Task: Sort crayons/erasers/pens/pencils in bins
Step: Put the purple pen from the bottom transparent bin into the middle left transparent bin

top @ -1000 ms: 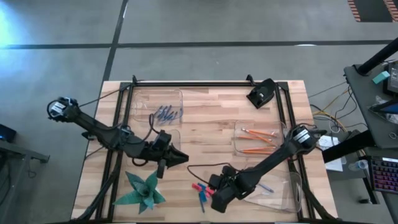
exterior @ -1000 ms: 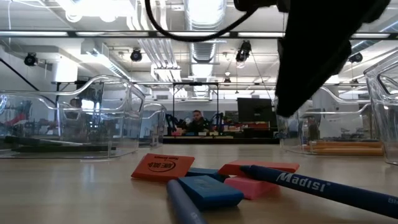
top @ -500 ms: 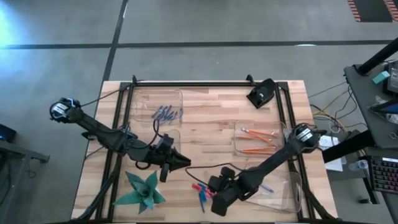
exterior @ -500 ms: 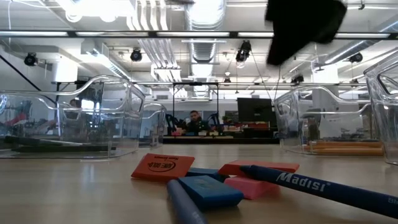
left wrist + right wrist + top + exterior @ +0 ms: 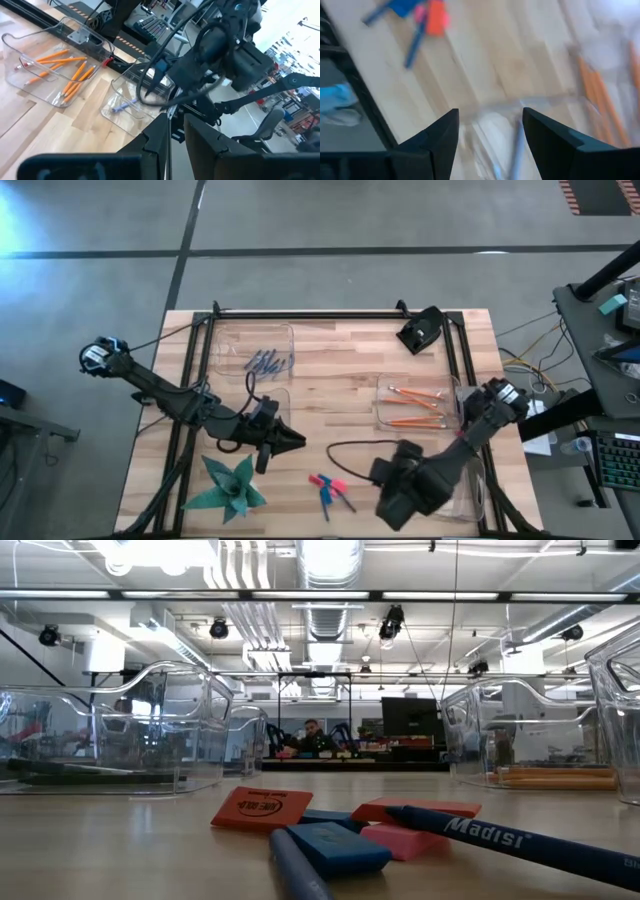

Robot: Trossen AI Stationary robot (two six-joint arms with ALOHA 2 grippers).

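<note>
The right gripper (image 5: 487, 127) hangs over the near right bin (image 5: 470, 485), its fingers spread wide and holding nothing; a blue pen (image 5: 516, 150) lies in the bin beneath them. The left gripper (image 5: 296, 442) hovers mid-table with its fingers (image 5: 157, 137) nearly pressed together and nothing visible between them. The erasers (image 5: 327, 482) lie loose on the table (image 5: 330, 395) among blue sticks, and the pencils (image 5: 415, 406) rest in the far right bin.

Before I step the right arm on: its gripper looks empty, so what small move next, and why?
Probably carry the open right gripper further right over the front-right bin, away from the loose erasers on the table. A blue pen lies in that bin, and nothing sits between its fingers.
</note>
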